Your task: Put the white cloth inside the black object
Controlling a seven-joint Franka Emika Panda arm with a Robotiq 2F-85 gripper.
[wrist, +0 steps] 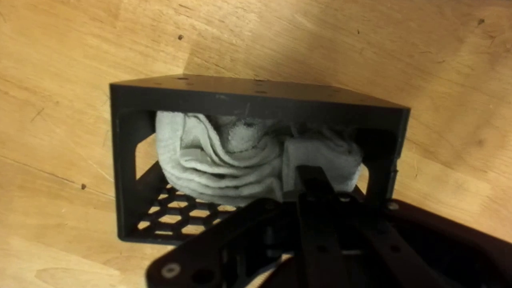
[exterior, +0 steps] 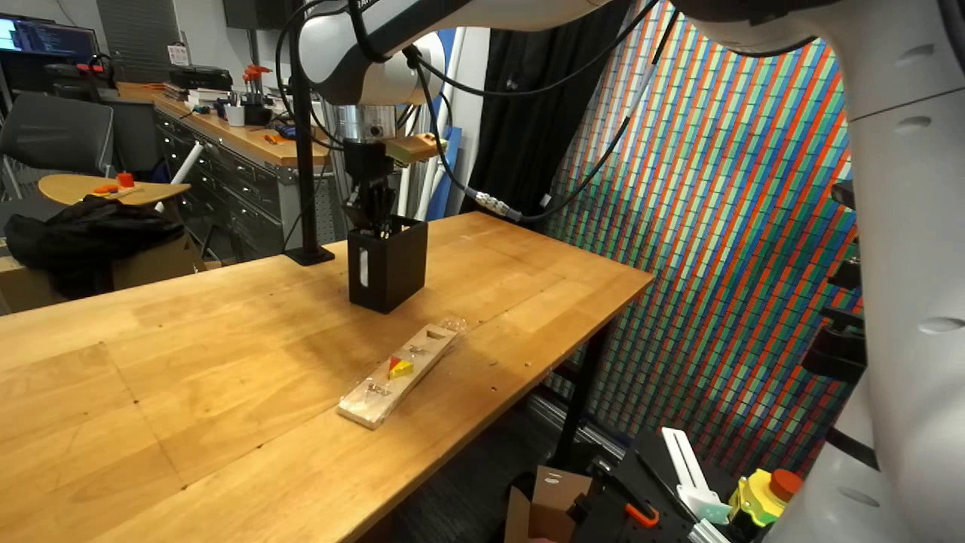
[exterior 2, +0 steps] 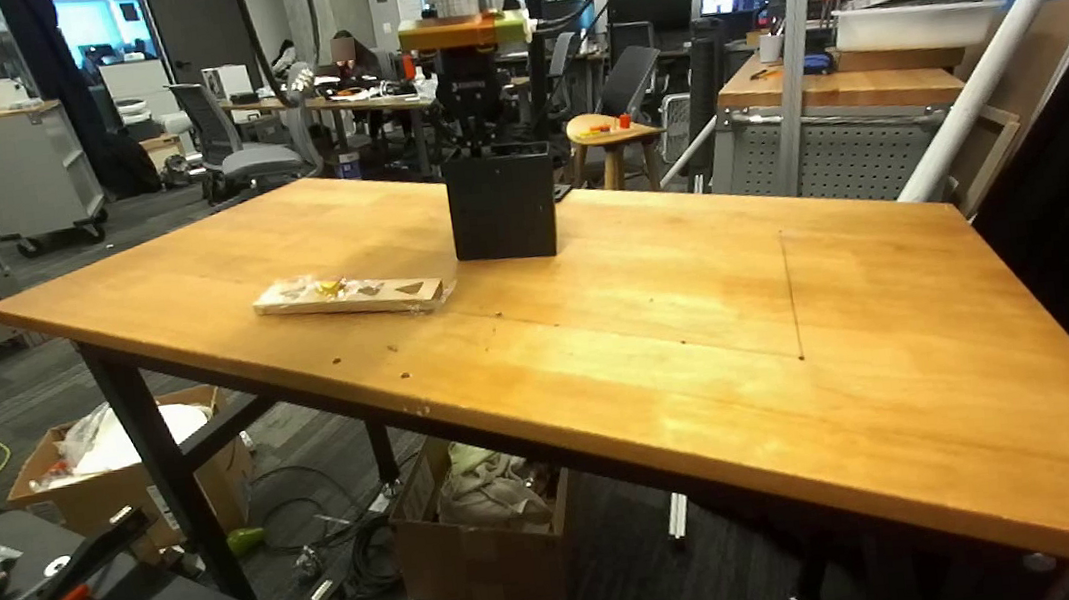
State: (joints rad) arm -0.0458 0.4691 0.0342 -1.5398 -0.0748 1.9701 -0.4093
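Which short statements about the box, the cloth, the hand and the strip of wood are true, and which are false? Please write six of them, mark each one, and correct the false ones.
1. The white cloth is inside the black box. True.
2. The wooden strip is inside the black box too. False: it lies on the wooden table, outside the black box.
3. The black box is turned upside down. False: its opening faces up.
4. Honeycomb-shaped holes show in the black box. True.
5. The hand is wide open. False: it is shut.
6. Red and yellow show on the wooden strip. True.
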